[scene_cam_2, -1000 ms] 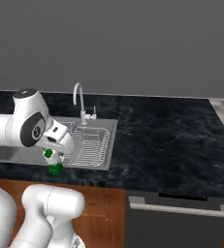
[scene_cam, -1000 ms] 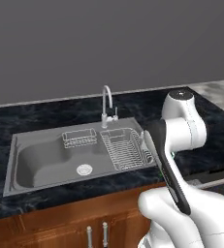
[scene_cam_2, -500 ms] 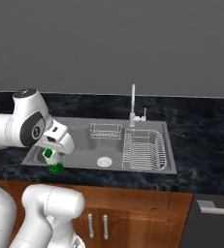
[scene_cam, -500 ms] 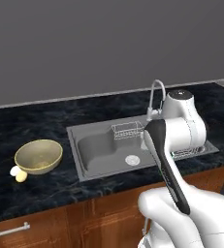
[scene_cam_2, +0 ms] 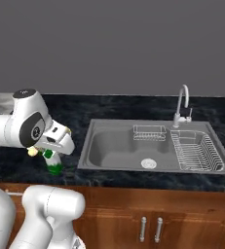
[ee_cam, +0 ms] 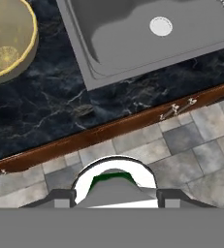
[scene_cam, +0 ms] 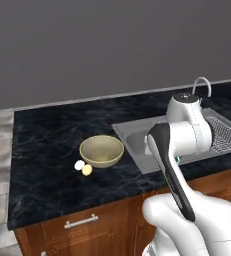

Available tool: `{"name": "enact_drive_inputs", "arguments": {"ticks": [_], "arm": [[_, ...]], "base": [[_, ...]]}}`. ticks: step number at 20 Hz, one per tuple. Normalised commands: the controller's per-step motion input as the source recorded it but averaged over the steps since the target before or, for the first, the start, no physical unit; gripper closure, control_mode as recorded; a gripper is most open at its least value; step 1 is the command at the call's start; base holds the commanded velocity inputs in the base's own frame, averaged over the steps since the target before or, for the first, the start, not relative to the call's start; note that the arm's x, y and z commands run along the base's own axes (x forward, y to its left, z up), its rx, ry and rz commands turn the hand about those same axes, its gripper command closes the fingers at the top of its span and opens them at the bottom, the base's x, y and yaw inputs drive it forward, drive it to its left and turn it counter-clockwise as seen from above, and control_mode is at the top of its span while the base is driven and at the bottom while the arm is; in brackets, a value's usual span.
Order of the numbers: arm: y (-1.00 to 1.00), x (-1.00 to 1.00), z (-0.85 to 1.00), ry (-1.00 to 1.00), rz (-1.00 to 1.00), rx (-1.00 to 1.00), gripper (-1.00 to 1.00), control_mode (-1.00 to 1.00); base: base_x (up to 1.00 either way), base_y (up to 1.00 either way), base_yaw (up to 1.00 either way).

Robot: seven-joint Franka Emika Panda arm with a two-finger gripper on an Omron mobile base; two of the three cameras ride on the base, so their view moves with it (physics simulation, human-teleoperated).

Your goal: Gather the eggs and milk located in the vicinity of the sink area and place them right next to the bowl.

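Note:
My gripper (scene_cam_2: 54,156) is shut on the milk (scene_cam_2: 54,164), a green carton with a white top, held upright near the counter's front edge left of the sink (scene_cam_2: 115,142). In the hand view the milk's white top (ee_cam: 114,175) sits between my fingertips (ee_cam: 64,197), with floor tiles beyond it. The tan bowl (scene_cam: 101,150) stands on the dark counter left of the sink (scene_cam: 133,139). Two eggs lie touching at its front left, one white (scene_cam: 79,165), one pale yellow (scene_cam: 87,170). An egg (scene_cam_2: 32,151) peeks out beside my arm. The bowl's rim (ee_cam: 32,41) shows at the hand view's top left.
A curved silver faucet (scene_cam_2: 182,104) rises behind the sink, with a dish rack (scene_cam_2: 196,151) on its right side and a small wire basket (scene_cam_2: 148,132) at the back. Wooden cabinet doors (scene_cam_2: 150,228) run below the counter. A grey wall backs the black counter (scene_cam: 47,145).
The whole picture has shifted: the base has driven left along the counter, bringing the bowl and eggs into view. The milk stays in my gripper the same way.

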Motion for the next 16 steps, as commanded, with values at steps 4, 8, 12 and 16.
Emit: {"name": "enact_drive_inputs", "arguments": {"ticks": [4, 8, 12, 16], "arm": [[0.00, 0.00, 0.00, 0.00, 0.00, 0.00, 1.00, 1.00], [0.00, 0.00, 0.00, 0.00, 0.00, 0.00, 1.00, 1.00], [0.00, 0.00, 0.00, 0.00, 0.00, 0.00, 1.00, 1.00], [0.00, 0.00, 0.00, 0.00, 0.00, 0.00, 1.00, 1.00]], "base": [[0.08, 0.86, -0.05], [0.17, 0.64, -0.01], [0.46, 0.21, 0.04], [0.55, 0.09, 0.09]]}}
